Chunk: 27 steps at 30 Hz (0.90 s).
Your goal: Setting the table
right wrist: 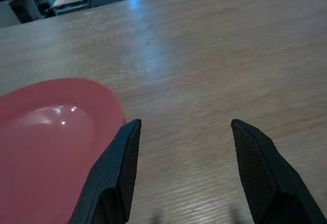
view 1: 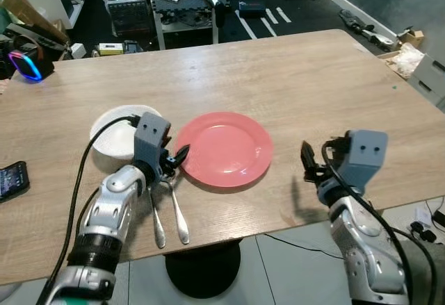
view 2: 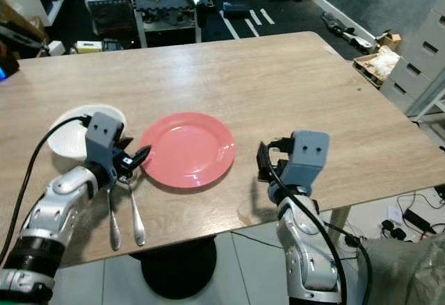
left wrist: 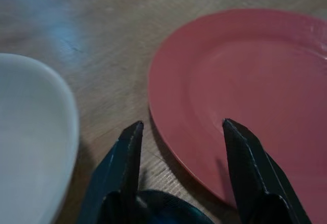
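Left eye view: both pincers spread beside the plate

The left pincer hovers spread over two spoons, its tips at the near-left rim of the red plate. A white bowl sits just left. The right pincer, also spread, hangs over the bare surface right of the plate.

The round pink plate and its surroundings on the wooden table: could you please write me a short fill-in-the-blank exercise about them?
1. The round pink plate lies beside a round ____ bowl.
2. Near the table's front edge, by the left claw, lie ____ metal spoons.
3. The right claw hovers over the wooden table with its fingers ____.

Missing words: white; two; open
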Motion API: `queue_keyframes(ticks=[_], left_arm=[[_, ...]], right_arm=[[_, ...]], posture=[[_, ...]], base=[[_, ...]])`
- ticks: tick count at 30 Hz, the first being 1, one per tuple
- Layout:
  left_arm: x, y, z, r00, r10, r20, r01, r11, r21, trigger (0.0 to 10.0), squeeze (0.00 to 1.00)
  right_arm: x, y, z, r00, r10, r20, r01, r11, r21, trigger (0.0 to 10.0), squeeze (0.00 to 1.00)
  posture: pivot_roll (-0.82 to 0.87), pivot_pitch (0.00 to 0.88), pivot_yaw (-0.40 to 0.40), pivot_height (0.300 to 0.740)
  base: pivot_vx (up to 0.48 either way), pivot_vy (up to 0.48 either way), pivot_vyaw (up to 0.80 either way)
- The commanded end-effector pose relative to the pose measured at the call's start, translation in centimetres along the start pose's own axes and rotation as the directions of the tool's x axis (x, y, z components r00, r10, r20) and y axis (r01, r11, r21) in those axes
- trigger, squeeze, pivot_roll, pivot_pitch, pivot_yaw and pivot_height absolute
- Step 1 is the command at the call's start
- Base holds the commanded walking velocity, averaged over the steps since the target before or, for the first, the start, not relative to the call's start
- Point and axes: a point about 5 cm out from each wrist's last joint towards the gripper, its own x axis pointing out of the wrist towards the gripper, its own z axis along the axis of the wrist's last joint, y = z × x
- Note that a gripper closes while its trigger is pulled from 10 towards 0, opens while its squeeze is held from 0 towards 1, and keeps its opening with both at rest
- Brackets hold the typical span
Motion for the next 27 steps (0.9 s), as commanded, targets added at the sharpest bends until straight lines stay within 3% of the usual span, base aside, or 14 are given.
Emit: queue_keyframes(ticks=[1,11,17,19,21,22,24,25,26,27], left_arm=[[0.2,-0.1,-0.6,0.999,-0.037,-0.024,0.037,0.999,-0.001,10.0,0.00],[1.0,-1.7,-3.1,0.979,-0.159,-0.126,0.158,0.987,-0.019,10.0,0.00],[0.5,-1.9,-5.6,0.963,-0.122,-0.241,0.131,0.991,0.021,10.0,0.00],[0.2,-2.2,-6.3,0.957,-0.126,-0.263,0.133,0.991,0.007,10.0,0.00],[0.1,-2.4,-6.8,0.953,-0.131,-0.274,0.138,0.990,0.008,10.0,0.00],[0.1,-2.4,-6.8,0.953,-0.131,-0.274,0.138,0.990,0.008,10.0,0.00],[0.1,-2.4,-6.9,0.952,-0.130,-0.276,0.137,0.990,0.008,10.0,0.00],[0.1,-2.4,-6.9,0.952,-0.130,-0.276,0.137,0.990,0.008,10.0,0.00],[0.1,-2.4,-7.0,0.952,-0.132,-0.275,0.139,0.990,0.007,10.0,0.00],[0.1,-2.4,-7.0,0.952,-0.132,-0.275,0.139,0.990,0.007,10.0,0.00]], right_arm=[[0.0,0.0,-0.3,1.000,-0.001,-0.008,0.001,1.000,-0.002,10.0,0.00],[-0.5,-0.2,-0.4,1.000,-0.013,-0.011,0.013,1.000,-0.003,10.0,0.00],[-0.6,-0.1,-0.5,1.000,-0.006,-0.019,0.006,1.000,0.003,10.0,0.00],[-0.6,0.4,-0.9,0.999,0.004,-0.047,0.000,0.996,0.087,10.0,0.00],[-0.6,1.3,-1.0,0.997,0.035,-0.063,-0.020,0.973,0.229,10.0,0.00],[-0.6,1.3,-1.0,0.997,0.035,-0.063,-0.020,0.973,0.229,10.0,0.00],[-0.6,2.7,-1.3,0.988,0.127,-0.090,-0.078,0.903,0.422,10.0,0.00],[-0.6,2.7,-1.3,0.988,0.127,-0.090,-0.078,0.903,0.422,10.0,0.00],[-0.6,3.7,-1.6,0.976,0.193,-0.105,-0.110,0.843,0.526,10.0,0.00],[-0.6,3.7,-1.6,0.976,0.193,-0.105,-0.110,0.843,0.526,10.0,0.00]], posture=[[-0.10,0.122,0.093,0.740],[-0.11,0.128,0.098,0.740],[-0.12,0.131,0.102,0.740],[-0.12,0.131,0.101,0.740],[-0.11,0.131,0.097,0.740],[-0.11,0.131,0.097,0.740],[-0.10,0.128,0.095,0.740],[-0.10,0.128,0.095,0.740],[-0.10,0.126,0.095,0.740],[-0.10,0.126,0.095,0.740]], base=[[0.000,0.000,0.00],[0.000,0.000,0.00],[0.000,0.000,0.00],[0.000,0.000,0.00],[0.000,0.000,0.00],[0.000,0.000,0.00],[0.000,0.000,0.00],[0.000,0.000,0.00],[0.000,0.000,0.00],[0.000,0.000,0.00]])
